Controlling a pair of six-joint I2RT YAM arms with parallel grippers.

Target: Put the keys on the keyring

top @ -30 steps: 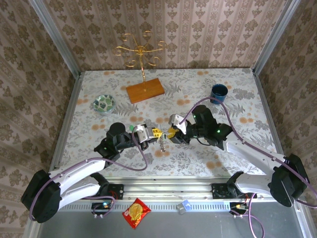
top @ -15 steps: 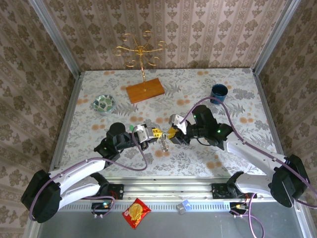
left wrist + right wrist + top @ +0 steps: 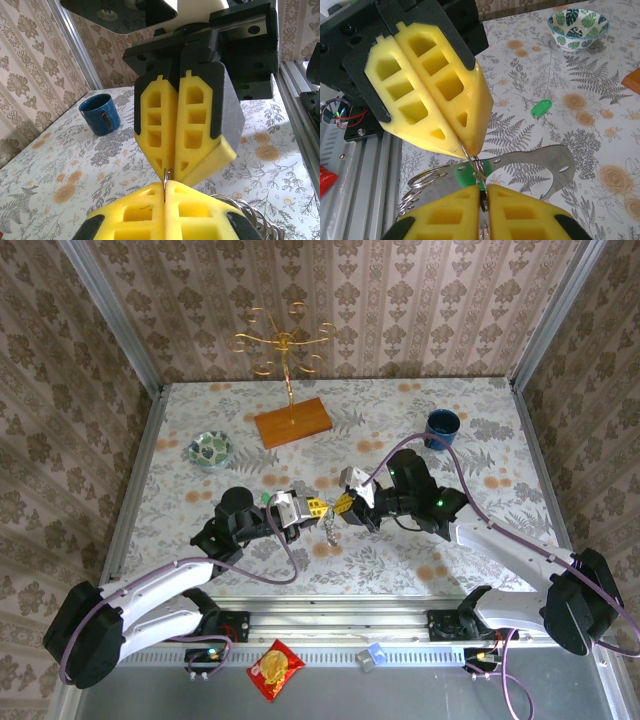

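near the middle of the worktop (image 3: 450, 400), tip to tip: left pincer (image 3: 318, 507) at 9 o'clock, right pincer (image 3: 343, 506) at 3 o'clock. yellow tips of the left one pressed together, clamped on a thin wire of the keyring (image 3: 328, 530); those of the right one still slightly open, closing around the same wire. rest of the keyring hanging down from the meeting spot, toward 6 o'clock; cannot tell if touching the worktop.

from the right wrist: flat grey band of the keyring reaching out toward 3 o'clock, loose wire loops at 8 o'clock. one green key (image 3: 540, 108) lying flat on the worktop at 2 o'clock from the pinched wire, apart from the keyring. a small green bit (image 3: 465, 176) right behind the wire; cannot tell if a key.

from above, around the two pincers: blue cup (image 3: 441, 426) at 2 o'clock, bowl (image 3: 211, 448) with leaf pattern at 10 o'clock, gold stand (image 3: 285, 345) on a wood block (image 3: 292, 422) at 12 o'clock, close to the far wall.
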